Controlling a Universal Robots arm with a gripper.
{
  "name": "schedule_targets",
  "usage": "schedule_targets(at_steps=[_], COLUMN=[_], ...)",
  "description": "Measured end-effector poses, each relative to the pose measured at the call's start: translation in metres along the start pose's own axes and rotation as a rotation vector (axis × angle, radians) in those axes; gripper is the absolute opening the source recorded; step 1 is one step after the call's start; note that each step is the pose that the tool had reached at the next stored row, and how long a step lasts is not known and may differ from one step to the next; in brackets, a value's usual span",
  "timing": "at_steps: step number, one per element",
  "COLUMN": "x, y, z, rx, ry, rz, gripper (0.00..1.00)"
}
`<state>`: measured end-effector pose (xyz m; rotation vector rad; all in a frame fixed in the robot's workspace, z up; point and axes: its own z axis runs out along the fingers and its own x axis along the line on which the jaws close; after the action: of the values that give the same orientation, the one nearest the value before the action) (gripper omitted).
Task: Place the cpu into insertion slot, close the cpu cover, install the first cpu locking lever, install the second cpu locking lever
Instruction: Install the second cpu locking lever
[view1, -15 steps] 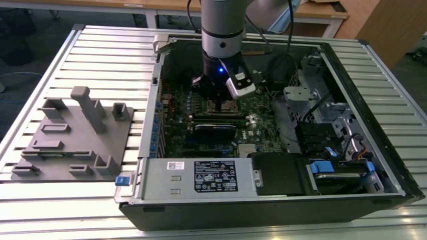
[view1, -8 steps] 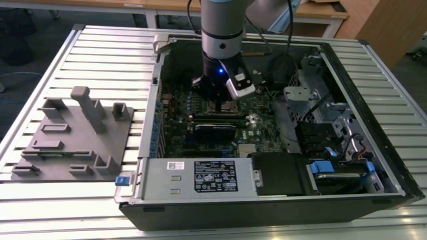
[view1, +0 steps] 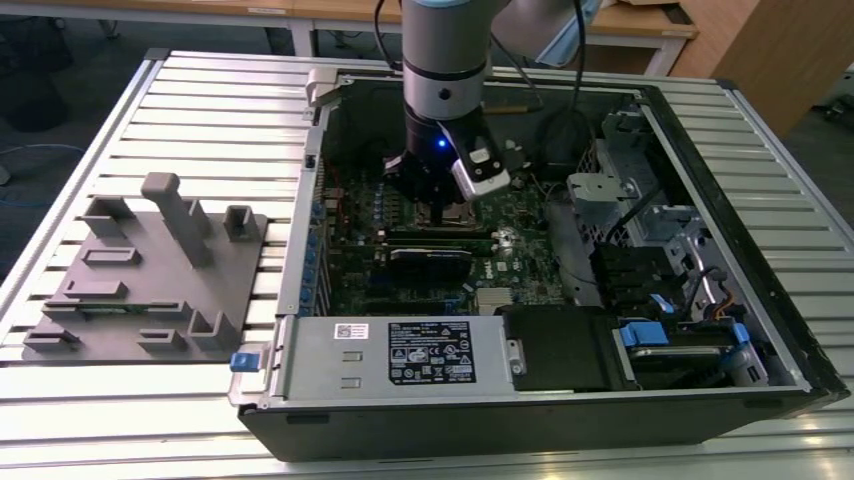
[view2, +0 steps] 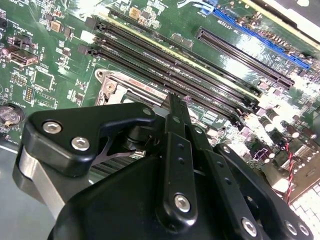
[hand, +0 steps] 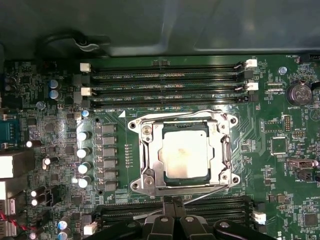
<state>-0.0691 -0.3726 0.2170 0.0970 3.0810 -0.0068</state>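
1. In the exterior view you see the arm reaching down into the open computer case, which lies on the slatted counter. The pincer sits low over the green motherboard, right above the insertion slot, most of which is hidden by it. A grey fixture plate rests on the counter at the exterior view's left, well apart from the case. The power supply box with its white label fills the near edge of the case.

2. In the second wrist view you look past the black pincer linkage; its fingers come together to a narrow tip, closed with nothing between them. That tip is just above the metal rim of the insertion slot, beside the long black memory slots.

3. In the first wrist view you find the cpu lying flat in the insertion slot, its pale face showing through the window of the cpu cover, which lies down over it. The pincer tip is at the socket's edge, close to a thin wire lever, and the memory slots run along the far side.
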Motion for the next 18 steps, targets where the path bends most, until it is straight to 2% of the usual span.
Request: schedule_targets(at_steps=[18], x=[0.0002], y=[0.0000], z=[0.0034], rx=[0.0002], ry=[0.0001], rz=[0.000], gripper=[0.10])
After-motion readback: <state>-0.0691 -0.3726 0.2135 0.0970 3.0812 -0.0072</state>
